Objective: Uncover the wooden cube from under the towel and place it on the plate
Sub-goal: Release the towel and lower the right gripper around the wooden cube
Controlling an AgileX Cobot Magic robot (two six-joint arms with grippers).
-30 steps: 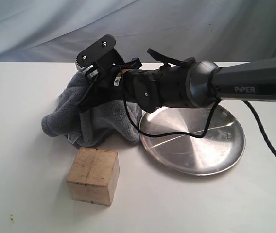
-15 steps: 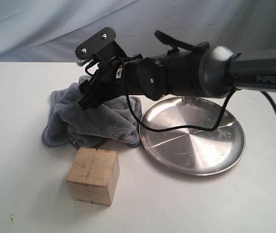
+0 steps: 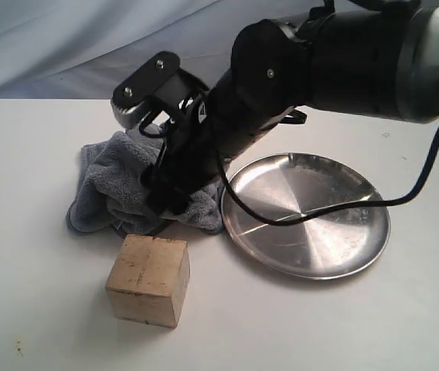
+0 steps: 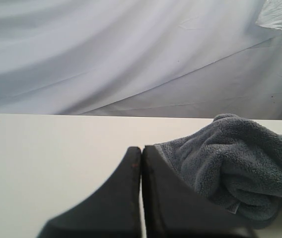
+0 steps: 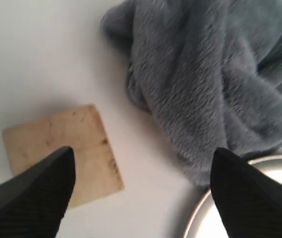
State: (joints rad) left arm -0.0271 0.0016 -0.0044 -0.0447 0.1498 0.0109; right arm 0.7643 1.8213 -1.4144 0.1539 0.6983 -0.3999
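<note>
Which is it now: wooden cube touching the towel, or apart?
Apart. The right wrist view shows a strip of bare white table between the wooden cube and the towel; the exterior view leaves it unclear.

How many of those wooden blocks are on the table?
1. The cube sits on the table in front of the towel, left of the plate. The bunched towel could hide another.
</note>
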